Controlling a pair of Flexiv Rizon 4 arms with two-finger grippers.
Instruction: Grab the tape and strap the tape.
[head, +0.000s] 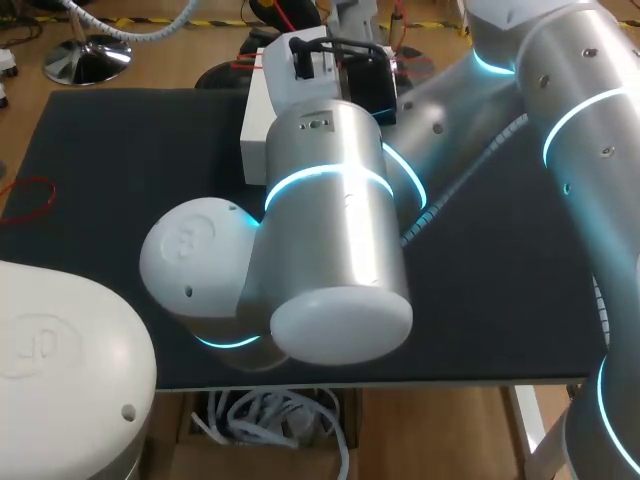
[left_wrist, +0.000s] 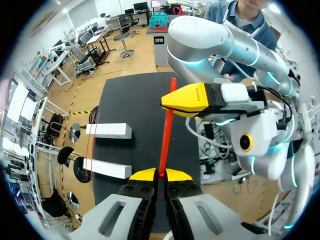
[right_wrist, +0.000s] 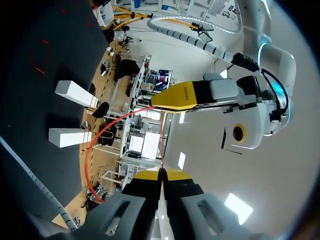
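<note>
Red tape (left_wrist: 166, 135): one narrow strip, held in the air above the black tabletop (left_wrist: 135, 100); runs straight and about level from the left gripper (left_wrist: 161, 174) to the right gripper (right_wrist: 161, 172), pinched at both ends. Left gripper: yellow fingers (left_wrist: 144, 174) closed on one end of the strip, tips almost meeting around it. Right gripper: fingers likewise closed on the tape, seen edge-on as a thin red line in the right wrist view, yellow tips pressed together over it. Grippers facing each other, near but apart, joined only by the strip. Thin red arc (right_wrist: 87, 155): bows out to one side between the two grippers; cannot tell whether part of the same tape. Left arm (head: 330, 230) and right arm (head: 560, 120): over the middle and right of the tabletop in the head view, the left one in front. White blocks (left_wrist: 107, 131): two, lying on the tabletop off to one side of the left gripper, parallel, apart from each other. Thin red loop (head: 48, 195): lies flat at the left edge of the tabletop, well apart from the blocks.
</note>
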